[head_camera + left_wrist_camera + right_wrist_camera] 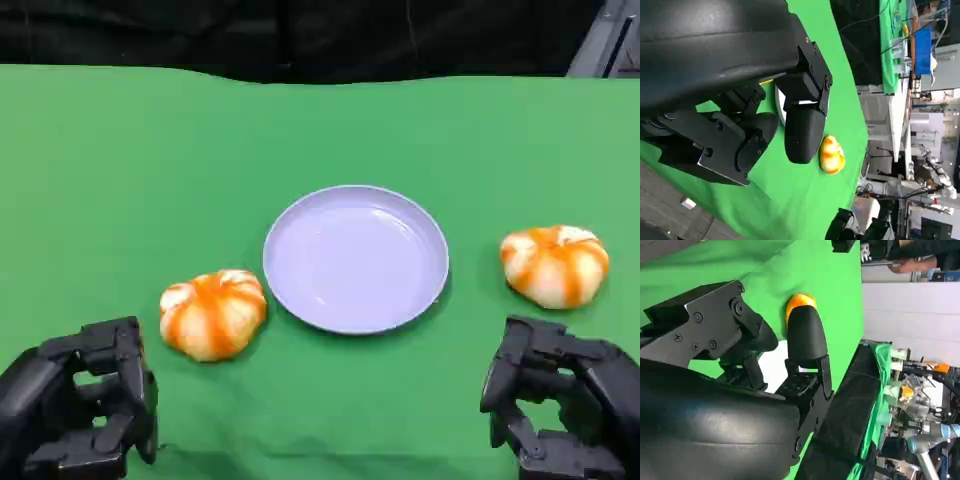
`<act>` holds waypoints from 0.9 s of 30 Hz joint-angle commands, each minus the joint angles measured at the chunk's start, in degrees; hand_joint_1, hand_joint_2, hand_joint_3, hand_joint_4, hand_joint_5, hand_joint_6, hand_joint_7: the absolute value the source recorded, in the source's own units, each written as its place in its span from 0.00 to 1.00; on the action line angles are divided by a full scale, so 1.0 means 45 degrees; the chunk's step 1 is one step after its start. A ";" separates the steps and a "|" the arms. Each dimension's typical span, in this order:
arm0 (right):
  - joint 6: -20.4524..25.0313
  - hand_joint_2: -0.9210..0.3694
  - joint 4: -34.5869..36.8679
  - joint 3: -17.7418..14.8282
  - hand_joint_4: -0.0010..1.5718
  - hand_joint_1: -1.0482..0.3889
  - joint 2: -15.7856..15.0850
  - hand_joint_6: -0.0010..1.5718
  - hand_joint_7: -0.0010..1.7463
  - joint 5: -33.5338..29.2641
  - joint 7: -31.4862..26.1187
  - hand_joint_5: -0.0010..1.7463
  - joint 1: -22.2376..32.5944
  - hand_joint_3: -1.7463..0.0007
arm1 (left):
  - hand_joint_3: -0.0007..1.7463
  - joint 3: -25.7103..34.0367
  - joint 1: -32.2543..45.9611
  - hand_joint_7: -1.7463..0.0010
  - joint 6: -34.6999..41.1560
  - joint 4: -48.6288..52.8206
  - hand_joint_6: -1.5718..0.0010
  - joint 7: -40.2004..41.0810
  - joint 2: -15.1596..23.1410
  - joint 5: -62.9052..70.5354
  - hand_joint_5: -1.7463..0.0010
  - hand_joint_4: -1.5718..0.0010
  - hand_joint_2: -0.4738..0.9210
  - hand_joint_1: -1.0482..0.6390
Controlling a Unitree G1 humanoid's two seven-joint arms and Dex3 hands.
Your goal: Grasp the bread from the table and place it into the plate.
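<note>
Lavender plate [356, 258] sits mid-table on the green cloth [120, 180], nothing in it. Two breads, both round buns w/ orange stripes, both on the cloth, neither in the plate. Left bun [213, 313] lies just beside the plate's near-left rim, a narrow strip of cloth between them. Right bun [555, 264] is to the plate's right, clearly apart from the rim.

Left hand [85, 405] is nearer the robot than the plate, off to its left, just short of the left bun and not touching it; fingers closed, holding nothing. Right hand [560, 400] is nearer the robot than the plate, off to its right, just short of the right bun, no contact; fingers nearly closed, nothing in them.

Left wrist view: own fingers [802, 127] reach out over the cloth, a sliver of plate rim behind them, and the right bun [832, 155] lies past the fingertips. Right wrist view: own fingers [805, 335] nearly closed, white of the plate between them, the left bun [799, 301] partly hidden behind a fingertip.

Beyond the plate, a black backdrop [300, 35] along the table's far edge.
</note>
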 commanded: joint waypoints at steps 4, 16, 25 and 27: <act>-0.0119 0.22 -0.0060 -0.0140 0.50 0.79 -0.0155 0.47 0.87 0.0049 0.0022 1.00 0.0030 0.38 | 0.70 -0.0004 0.0049 0.09 -0.0130 0.0099 0.50 -0.0109 0.0268 0.0007 0.00 0.44 0.77 0.64; 0.0141 0.21 -0.0199 -0.0120 0.49 0.78 -0.0148 0.47 0.87 0.0054 -0.0010 1.00 0.0039 0.38 | 0.70 -0.0039 0.0017 0.09 -0.0246 0.0177 0.50 -0.0088 0.0322 0.0128 0.00 0.45 0.78 0.66; 0.0169 0.21 -0.0148 -0.0124 0.49 0.76 -0.0219 0.46 0.87 0.0010 0.0037 1.00 -0.0017 0.39 | 0.50 -0.0116 0.0042 0.46 -0.3655 0.0258 0.52 0.1438 -0.0283 0.2584 0.28 0.55 0.80 0.57; 0.0096 0.22 -0.0090 -0.0124 0.49 0.75 -0.0231 0.46 0.87 -0.0018 0.0056 1.00 -0.0046 0.39 | 0.22 -0.0252 -0.0031 0.80 -0.4659 0.0308 0.51 0.1781 -0.0205 0.3444 0.67 0.57 0.96 0.48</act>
